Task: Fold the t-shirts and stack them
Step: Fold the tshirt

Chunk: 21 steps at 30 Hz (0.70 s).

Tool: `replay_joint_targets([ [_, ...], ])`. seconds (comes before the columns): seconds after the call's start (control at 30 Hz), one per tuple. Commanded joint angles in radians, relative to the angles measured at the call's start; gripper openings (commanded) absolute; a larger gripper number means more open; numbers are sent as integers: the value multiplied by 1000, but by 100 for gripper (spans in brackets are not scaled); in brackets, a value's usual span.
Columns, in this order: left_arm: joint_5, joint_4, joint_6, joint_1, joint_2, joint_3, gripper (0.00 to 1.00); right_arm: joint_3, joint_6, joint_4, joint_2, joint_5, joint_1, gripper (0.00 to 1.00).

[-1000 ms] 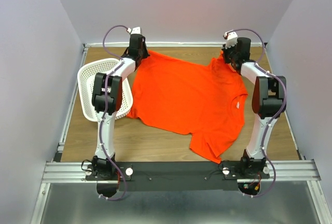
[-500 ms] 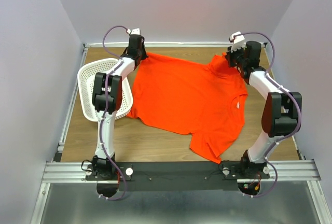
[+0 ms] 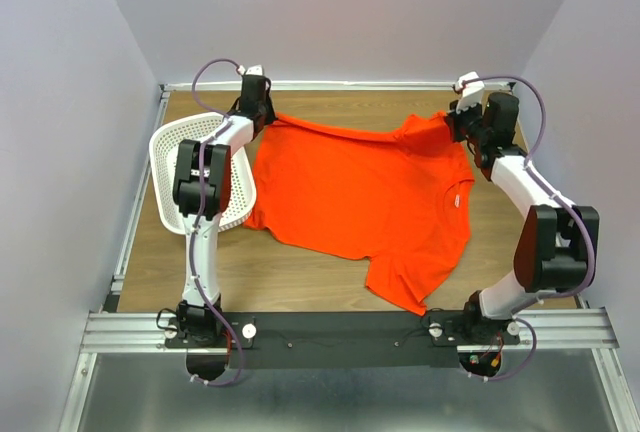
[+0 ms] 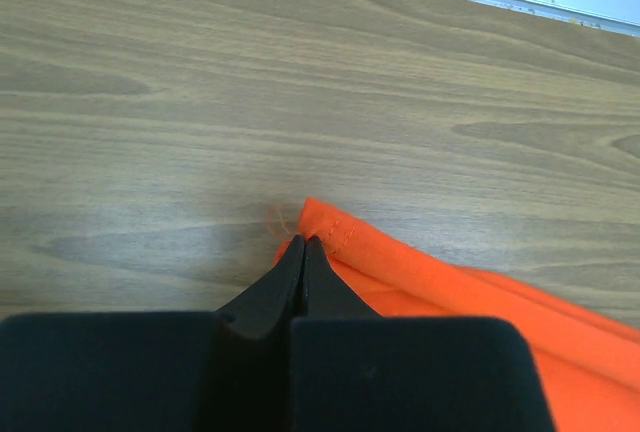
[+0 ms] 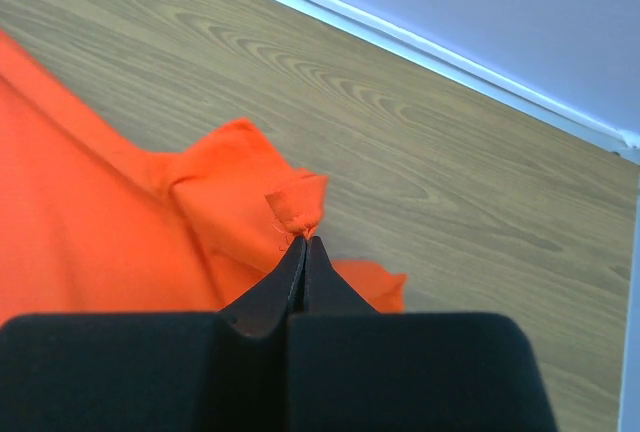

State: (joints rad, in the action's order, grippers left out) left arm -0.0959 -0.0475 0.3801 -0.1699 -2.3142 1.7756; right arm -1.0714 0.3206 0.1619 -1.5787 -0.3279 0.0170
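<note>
Orange-red t-shirt point(image 3: 360, 192): is lying spread over the middle of the wooden table point(image 3: 320, 277), with its far border stretching in a taut line between the two grippers. The collar is facing the right edge and one sleeve is pointing toward the near edge.
Neck label point(image 3: 461, 203): is showing as a small white patch inside the collar, on the side toward the right edge.
Left gripper point(image 4: 303, 244): is pinching the stitched hem corner of the t-shirt close to the far left corner of the table. Its fingers are pressing fully together on the cloth.
Right gripper point(image 5: 304, 242): is pinching a small folded tip of the bunched sleeve near the far right corner. Its fingers are clamping tight with only cloth between them.
White perforated basket point(image 3: 168, 167): is sitting at the left edge, partly under the left arm point(image 3: 205, 202) and just beside the t-shirt's left side.
</note>
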Motion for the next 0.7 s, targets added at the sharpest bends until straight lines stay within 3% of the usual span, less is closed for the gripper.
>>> replay_joint_targets([
  [0.0, 4, 17, -23, 18, 70, -21, 0, 33, 11, 22, 46, -5, 23, 1],
  [0.67, 90, 172, -81, 35, 180, -171, 0, 113, 5, 21, 146, -17, 64, 1],
])
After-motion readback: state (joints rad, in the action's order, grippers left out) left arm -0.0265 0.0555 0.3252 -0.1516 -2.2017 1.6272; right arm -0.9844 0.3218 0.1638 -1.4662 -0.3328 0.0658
